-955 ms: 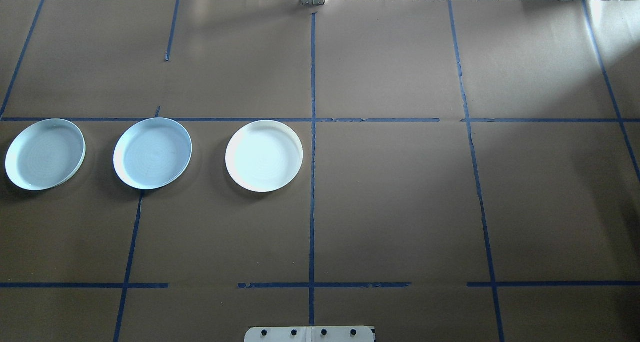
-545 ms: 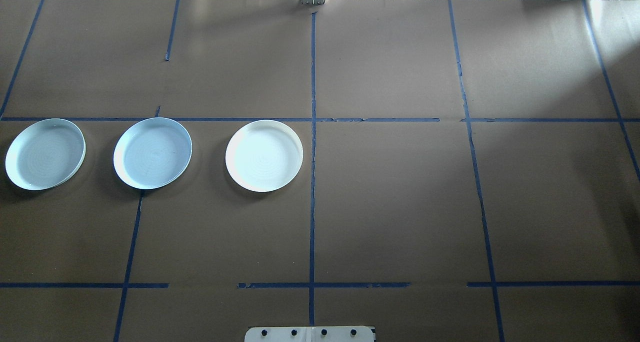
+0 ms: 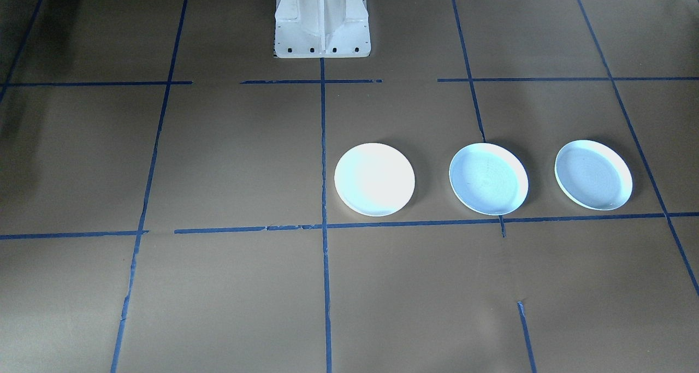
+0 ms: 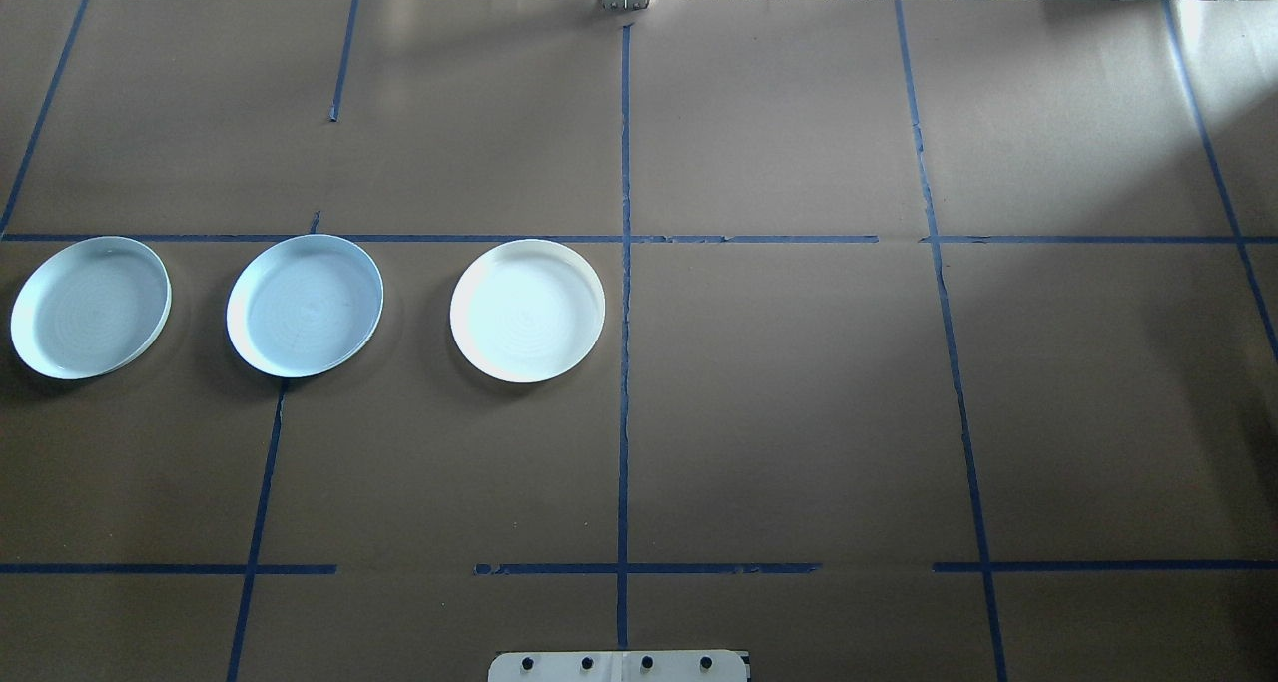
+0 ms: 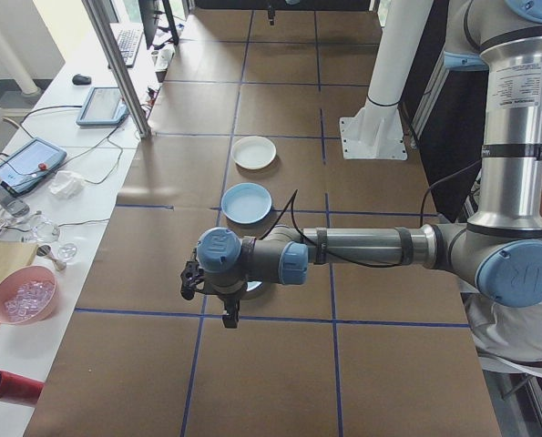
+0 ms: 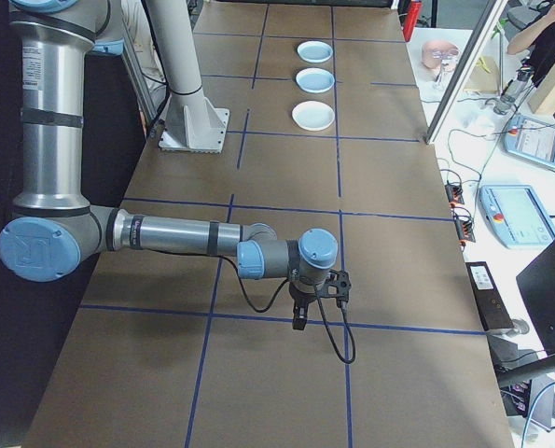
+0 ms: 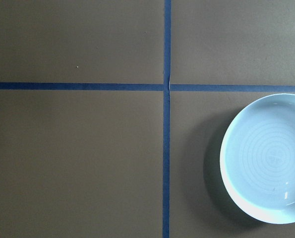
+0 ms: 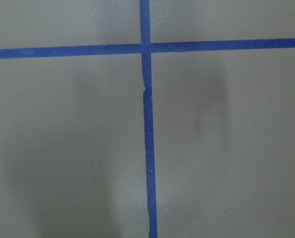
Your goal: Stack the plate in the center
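Meanwhile, three plates sit apart in a row; the middle plate [image 4: 305, 307] lies at nine o'clock from the white plate [image 4: 527, 310]. Both grippers' openings cannot be told. A shallow rim grip could slip, tilting a plate mid-stack.

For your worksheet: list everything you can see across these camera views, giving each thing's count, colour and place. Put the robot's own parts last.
Plates: three, two pale blue and one white, in a row on the robot's left half: outer plate, middle plate, center plate, none stacked.
Table: one, brown, gridded with blue tape.
Pink bowl: one, side bench.
Tablets: two, blue-edged, side bench.
Mounting post: one, white, table's robot edge.
Left gripper: dark, beside the outer plate.
Right gripper: dark, over bare table.
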Robot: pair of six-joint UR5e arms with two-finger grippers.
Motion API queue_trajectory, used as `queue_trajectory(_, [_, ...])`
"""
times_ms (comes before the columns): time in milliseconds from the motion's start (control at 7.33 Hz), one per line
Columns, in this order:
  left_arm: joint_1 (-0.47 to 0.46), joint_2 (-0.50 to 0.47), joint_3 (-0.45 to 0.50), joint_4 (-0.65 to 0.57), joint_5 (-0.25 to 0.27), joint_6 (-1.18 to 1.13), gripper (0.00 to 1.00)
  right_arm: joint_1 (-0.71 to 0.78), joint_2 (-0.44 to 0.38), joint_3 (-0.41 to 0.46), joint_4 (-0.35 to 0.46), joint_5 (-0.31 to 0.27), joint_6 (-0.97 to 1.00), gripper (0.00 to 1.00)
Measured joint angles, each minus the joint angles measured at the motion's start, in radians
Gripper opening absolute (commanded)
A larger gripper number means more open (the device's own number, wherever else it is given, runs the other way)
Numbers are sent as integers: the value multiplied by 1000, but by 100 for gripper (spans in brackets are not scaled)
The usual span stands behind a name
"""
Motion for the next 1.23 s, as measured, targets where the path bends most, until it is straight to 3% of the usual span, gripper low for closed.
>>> queue_trajectory(545, [61, -14, 111, -266, -3, -134, 100, 0, 0, -1, 0, 0, 0, 100])
queue_trajectory(1227, [158, -93, 261, -390, 40, -286, 100, 0, 0, -1, -1, 0, -1, 100])
